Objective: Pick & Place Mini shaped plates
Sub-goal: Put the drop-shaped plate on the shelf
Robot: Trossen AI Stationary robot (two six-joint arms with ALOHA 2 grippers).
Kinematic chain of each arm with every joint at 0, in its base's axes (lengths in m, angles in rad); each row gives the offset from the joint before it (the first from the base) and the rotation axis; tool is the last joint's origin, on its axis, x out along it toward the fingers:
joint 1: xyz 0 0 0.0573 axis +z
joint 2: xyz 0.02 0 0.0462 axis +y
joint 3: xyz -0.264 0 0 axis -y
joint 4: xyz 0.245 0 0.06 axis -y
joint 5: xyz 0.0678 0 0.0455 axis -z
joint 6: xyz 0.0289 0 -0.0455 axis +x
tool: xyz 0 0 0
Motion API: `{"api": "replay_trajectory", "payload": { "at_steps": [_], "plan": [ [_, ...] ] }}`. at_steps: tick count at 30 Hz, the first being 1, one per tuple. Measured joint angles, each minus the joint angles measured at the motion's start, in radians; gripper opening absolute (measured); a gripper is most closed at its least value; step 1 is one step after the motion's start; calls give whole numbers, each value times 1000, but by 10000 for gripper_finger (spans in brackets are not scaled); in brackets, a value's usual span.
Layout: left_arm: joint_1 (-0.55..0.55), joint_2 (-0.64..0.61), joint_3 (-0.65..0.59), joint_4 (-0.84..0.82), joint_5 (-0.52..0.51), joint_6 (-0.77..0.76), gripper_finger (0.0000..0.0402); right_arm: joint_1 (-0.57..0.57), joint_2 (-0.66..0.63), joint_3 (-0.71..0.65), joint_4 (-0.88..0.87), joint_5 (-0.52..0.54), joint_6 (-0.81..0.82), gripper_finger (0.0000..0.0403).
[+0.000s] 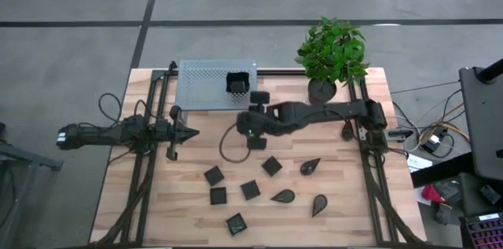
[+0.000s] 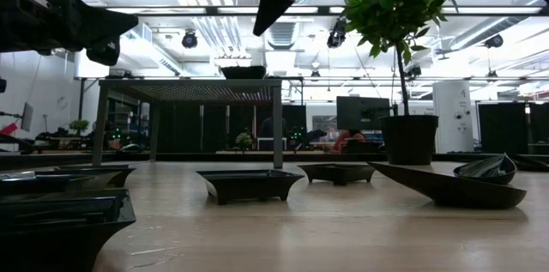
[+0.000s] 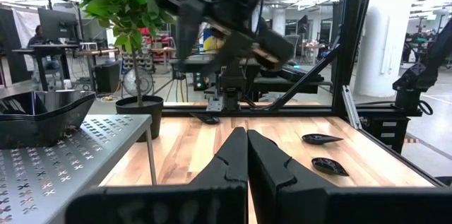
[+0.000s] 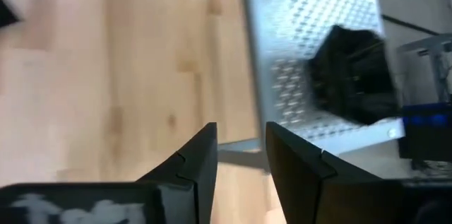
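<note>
Plates (image 1: 250,189) on table, stack (image 1: 237,83) seen overhead

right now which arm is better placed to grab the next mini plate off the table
Right: its open hand hangs empty high over bare table near the shelf. The left hand is shut, parked at the table's left side.

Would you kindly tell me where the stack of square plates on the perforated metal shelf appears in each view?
High view: stack of square plates on the perforated shelf, top centre.
Low view: stack atop the shelf, left of centre.
Left wrist view: at the left edge.
Right wrist view: upper right.
Shared landmark: the perforated shelf.
</note>
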Motion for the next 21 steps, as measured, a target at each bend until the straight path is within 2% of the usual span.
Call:
{"api": "replay_trajectory", "payload": {
  "at_steps": [10, 21],
  "plan": [
    [0, 0, 0, 0, 0, 0, 0, 98, 0, 0, -89, -81, 209, 104],
    [0, 0, 0, 0, 0, 0, 0, 196, -1, -75, -304, -122, 483, 100]
  ]
}}
